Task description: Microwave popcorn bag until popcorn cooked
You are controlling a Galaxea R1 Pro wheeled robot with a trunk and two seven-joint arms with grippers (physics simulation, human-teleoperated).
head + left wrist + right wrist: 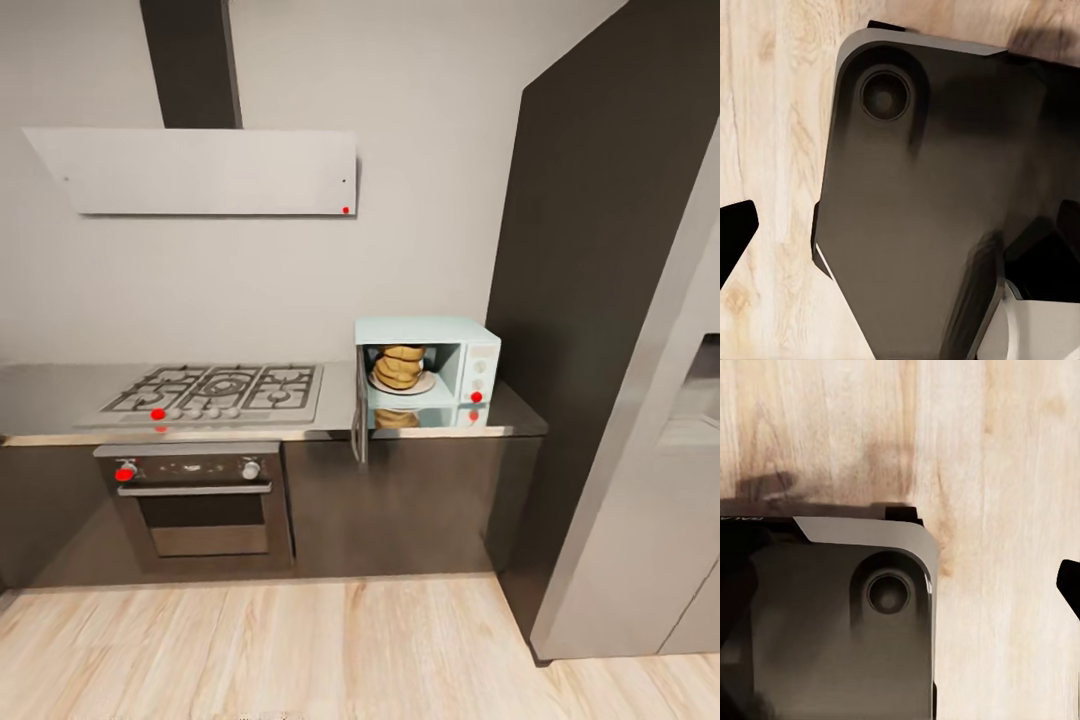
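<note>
Tan popcorn bag (401, 368) inside open-doored microwave (480, 345); no legible writing; pincers open and empty.

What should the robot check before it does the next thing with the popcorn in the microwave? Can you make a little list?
1. Popcorn bag inside the microwave: ok, it sits on the plate in there.
2. Microwave door shut: not ok, it hangs open.
3. Bag clear of the door's path: cannot tell.
4. Robot close enough to reach the door: not ok, it looks far back across the wooden floor.
5. Gripper fingers open and empty: ok.
6. Microwave knobs free to reach: ok.
</note>
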